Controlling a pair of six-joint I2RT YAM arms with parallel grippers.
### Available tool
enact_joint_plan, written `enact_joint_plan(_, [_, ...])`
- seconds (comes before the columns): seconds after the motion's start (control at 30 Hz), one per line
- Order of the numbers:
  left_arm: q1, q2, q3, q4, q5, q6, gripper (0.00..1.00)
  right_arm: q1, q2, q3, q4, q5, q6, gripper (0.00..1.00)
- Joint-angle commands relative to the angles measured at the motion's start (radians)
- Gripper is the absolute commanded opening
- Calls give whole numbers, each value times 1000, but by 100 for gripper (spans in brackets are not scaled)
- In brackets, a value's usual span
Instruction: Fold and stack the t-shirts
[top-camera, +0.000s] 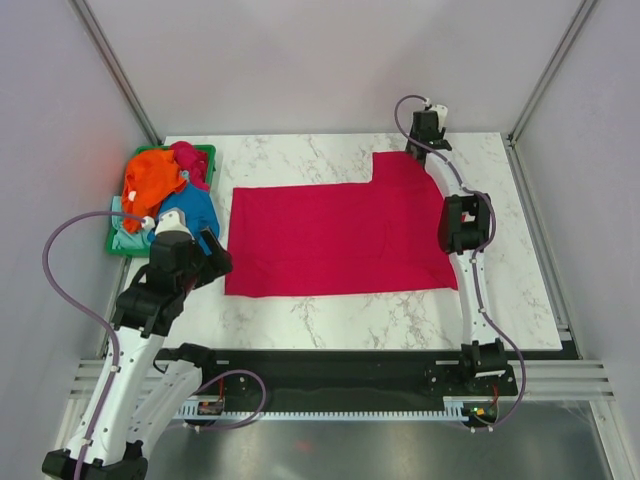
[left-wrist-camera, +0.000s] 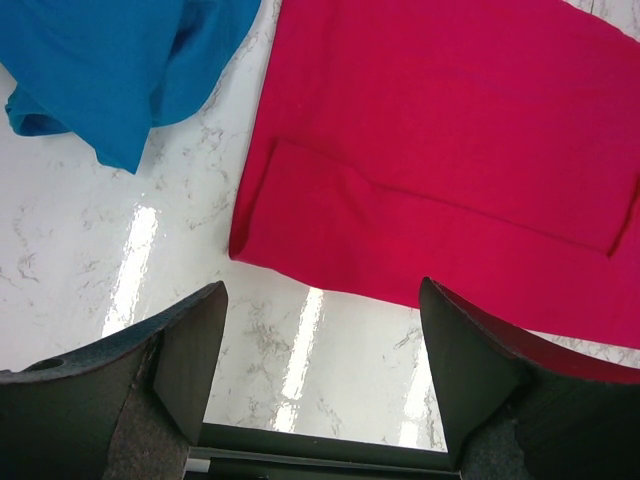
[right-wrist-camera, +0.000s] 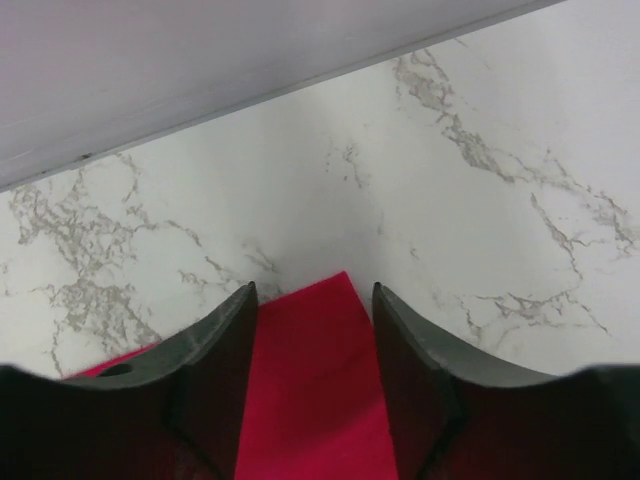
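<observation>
We see the magenta-red t-shirt (top-camera: 340, 235) spread flat across the middle of the marble surface (top-camera: 330, 320), a broad rectangle with one squared block jutting out at its far right corner. The left wrist view shows a flap folded over on top of it near its left edge. The left claw (left-wrist-camera: 320, 290) hovers just off that near left corner, its fingers (left-wrist-camera: 190, 350) spread wide apart with nothing between them but bare marble and the shirt's hem. The right claw (right-wrist-camera: 314, 292) is reached out to the far right corner of the shirt, its fingers (right-wrist-camera: 225, 350) parted and straddling the pointed tip of the cloth, which lies on the marble between them. We cannot tell whether they touch it. At the left edge of the surface sits the green basket (top-camera: 205, 152), heaped with the orange t-shirt (top-camera: 155, 175) and the pale mint t-shirt (top-camera: 126, 220). The blue t-shirt (top-camera: 190, 210) spills over its side onto the marble, near the red one but apart from it.
</observation>
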Motion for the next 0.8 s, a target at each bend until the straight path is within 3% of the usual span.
enact_joint_plan(0.0, [9,-9,1,43,1,37,84,-11,22,17,-114,-51,27,55])
enact_joint_plan(0.3, [9,-18,-3,44,-6,39,84,-10,7,-8,-121,-102,53,0])
enact_joint_plan(0.43, [14,2,-2,47,2,41,85,-14,-57,-86,-47,-192,47,0])
enact_joint_plan(0.57, [14,80,41,104,36,94,84,-5,-229,-212,58,-257,12,0])
enact_joint_plan(0.63, [14,199,85,145,21,81,84,-3,-278,-247,75,-328,-16,0])
enact_joint_plan(0.77, [14,497,313,190,17,76,82,7,-421,-343,108,-465,-7,0])
